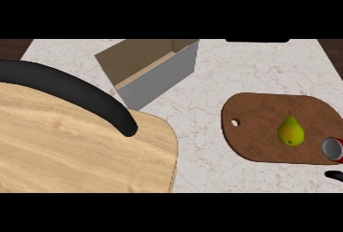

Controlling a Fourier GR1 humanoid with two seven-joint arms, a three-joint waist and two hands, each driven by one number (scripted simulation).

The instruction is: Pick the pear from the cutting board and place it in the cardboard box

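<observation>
A: Where's the pear (291,131) sitting?

B: On the board (258,136), toward its right end, stem pointing away from the viewer; yellow-green skin with a browner blush low down; nothing touches it.

A: And the board itself?

B: Dark brown wood, rounded corners, a small hole near its left edge; it lies flat on the pale veined marble counter (201,136).

A: Any hand near it?

B: Only a black sliver at the board's lower right corner, the right hand (334,175); too little shows, so I cannot tell whether its fingers are spread or curled; the left hand shows nowhere.

A: What's that red thing?

B: A red cup (333,149) with a grey inside, at the board's right edge, just beside the pear.

A: The box (150,68)?

B: Up and left of the board, well apart; tan cardboard, open, grey outer walls, set at an angle.

A: Further left?

B: A pale wooden slab (74,145) with a curved black bar (80,93) across it.
</observation>
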